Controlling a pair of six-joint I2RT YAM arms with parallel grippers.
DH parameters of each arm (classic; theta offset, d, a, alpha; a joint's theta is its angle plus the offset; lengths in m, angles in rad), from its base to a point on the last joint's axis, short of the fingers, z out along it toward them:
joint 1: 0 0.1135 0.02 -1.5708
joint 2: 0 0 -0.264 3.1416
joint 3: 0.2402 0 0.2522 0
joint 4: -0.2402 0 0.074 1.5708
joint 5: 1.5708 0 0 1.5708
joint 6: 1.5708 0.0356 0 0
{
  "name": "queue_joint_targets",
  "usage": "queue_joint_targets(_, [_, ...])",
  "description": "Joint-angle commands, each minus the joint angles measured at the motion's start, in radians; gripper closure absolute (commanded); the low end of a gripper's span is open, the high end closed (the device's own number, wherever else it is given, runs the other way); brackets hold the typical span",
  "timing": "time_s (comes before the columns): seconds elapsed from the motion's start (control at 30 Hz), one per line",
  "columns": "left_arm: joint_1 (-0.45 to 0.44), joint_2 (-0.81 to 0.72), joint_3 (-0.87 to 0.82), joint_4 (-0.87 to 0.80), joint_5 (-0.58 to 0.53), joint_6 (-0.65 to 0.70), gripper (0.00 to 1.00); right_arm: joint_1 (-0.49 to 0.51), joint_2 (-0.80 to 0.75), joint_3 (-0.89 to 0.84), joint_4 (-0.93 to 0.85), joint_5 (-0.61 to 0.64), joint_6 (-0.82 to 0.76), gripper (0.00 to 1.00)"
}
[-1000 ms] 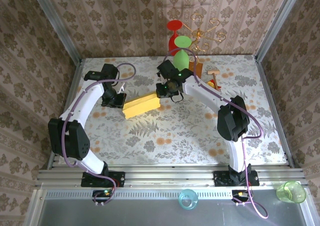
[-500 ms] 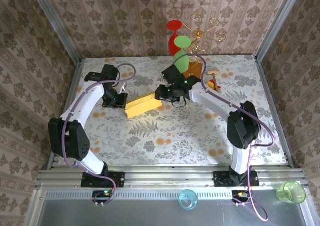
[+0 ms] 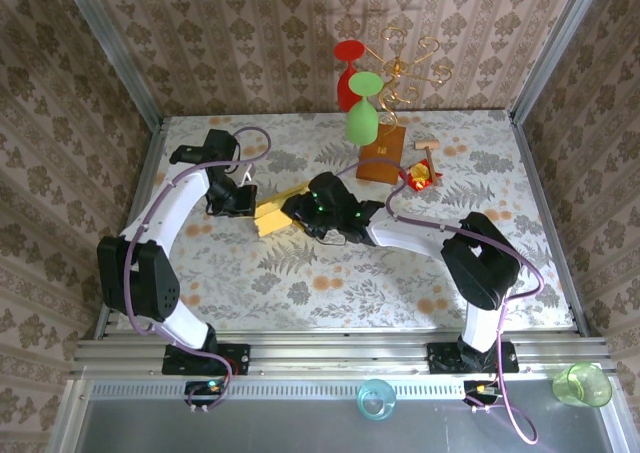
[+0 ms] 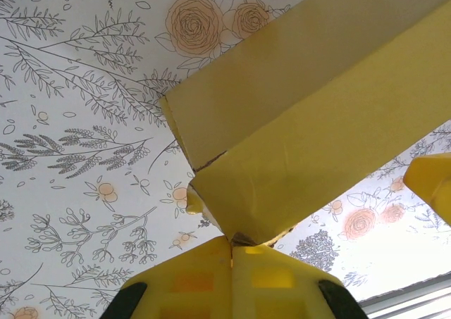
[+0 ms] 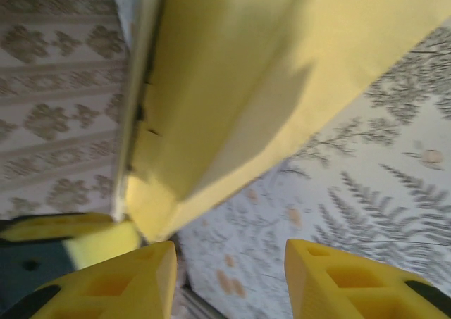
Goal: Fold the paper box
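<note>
The mustard-yellow paper box (image 3: 275, 211) lies left of the table's middle as a long, narrow folded shape. My left gripper (image 3: 243, 202) is at its left end. In the left wrist view the yellow fingers (image 4: 184, 280) are shut on a bottom corner of the box (image 4: 317, 115). My right gripper (image 3: 298, 214) lies low over the box's right part and covers it. In the right wrist view its two fingers (image 5: 116, 284) stand wide apart, open (image 5: 229, 255). The box (image 5: 232, 79) runs just beyond the left finger, with table between the tips.
A brown wooden block (image 3: 379, 160) with a gold wire stand holds a red glass (image 3: 349, 55) and a green glass (image 3: 362, 121) at the back. A small red-yellow packet (image 3: 421, 177) lies right of it. A blue cup (image 3: 376, 400) and a green cup (image 3: 582, 384) sit below the rail.
My right arm has swung left and down from the box's right end to lie over the box. The box looks shorter only because the right gripper now covers its right part. The left gripper keeps its hold.
</note>
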Motion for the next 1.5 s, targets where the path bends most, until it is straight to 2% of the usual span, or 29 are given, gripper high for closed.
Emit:
queue_joint_targets(0.0, [-0.003, -0.02, -0.019, -0.003, 0.025, -0.026, 1.0, 0.012, 0.024, 0.002, 0.109, 0.021, 0.105, 0.56])
queue_joint_targets(0.43, [0.001, -0.012, -0.004, 0.002, 0.065, -0.048, 1.0, 0.012, 0.091, 0.014, 0.111, 0.029, 0.155, 0.62])
queue_joint_targets(0.7, [0.017, -0.017, 0.01, -0.009, 0.095, -0.076, 1.0, 0.01, 0.119, 0.059, 0.0, 0.038, 0.171, 0.67])
queue_joint_targets(0.93, [0.038, -0.034, 0.007, 0.008, 0.16, -0.108, 1.0, 0.011, 0.128, 0.09, -0.099, 0.035, 0.171, 0.68])
queue_joint_targets(1.13, [0.067, -0.053, -0.006, 0.041, 0.259, -0.155, 1.0, 0.006, 0.138, 0.108, -0.154, 0.031, 0.165, 0.7])
queue_joint_targets(1.23, [0.083, -0.068, -0.021, 0.048, 0.31, -0.163, 0.94, 0.003, 0.138, 0.109, -0.16, 0.029, 0.162, 0.7])
queue_joint_targets(1.37, [0.104, -0.101, -0.062, 0.076, 0.379, -0.191, 0.74, 0.0, 0.14, 0.114, -0.158, 0.025, 0.161, 0.71])
queue_joint_targets(1.47, [0.119, -0.136, -0.087, 0.107, 0.428, -0.222, 0.69, 0.0, 0.146, 0.12, -0.16, 0.022, 0.161, 0.71])
